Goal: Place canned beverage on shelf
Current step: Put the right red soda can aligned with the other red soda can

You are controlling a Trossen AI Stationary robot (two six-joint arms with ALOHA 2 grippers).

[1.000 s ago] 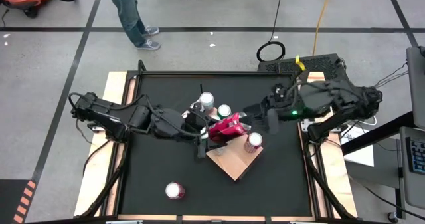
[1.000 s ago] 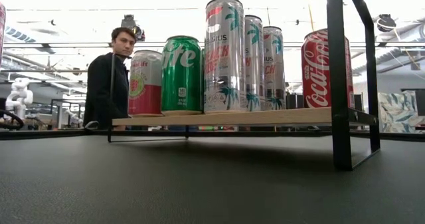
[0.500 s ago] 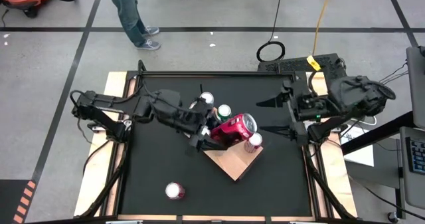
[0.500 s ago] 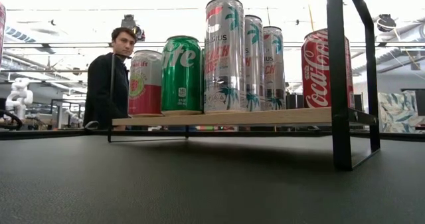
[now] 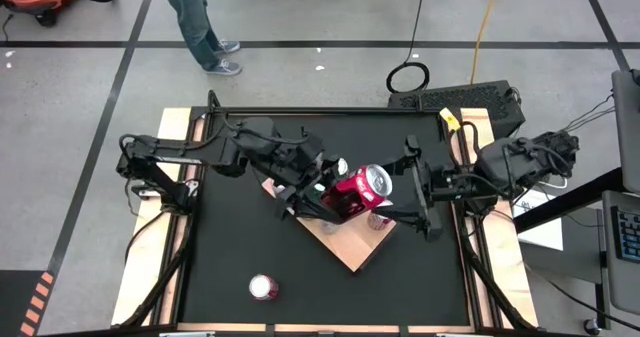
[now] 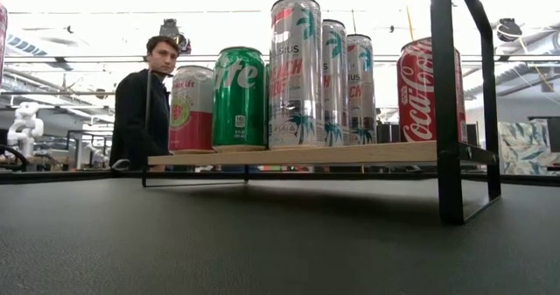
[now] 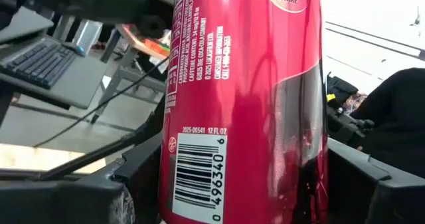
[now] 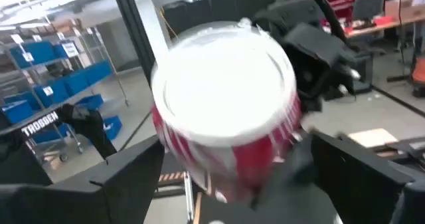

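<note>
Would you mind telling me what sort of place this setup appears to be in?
Most likely a robotics lab or workshop. The black table stands on a bare concrete floor marked with dark tape lines, blue storage bins line racks behind, and a keyboard sits on a nearby desk.

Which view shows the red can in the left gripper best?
Left wrist view: the red can fills the picture, barcode and print readable. The high view shows it tilted in the left gripper above the shelf. The right wrist view shows only its blurred end. The low view does not show it clearly.
</note>
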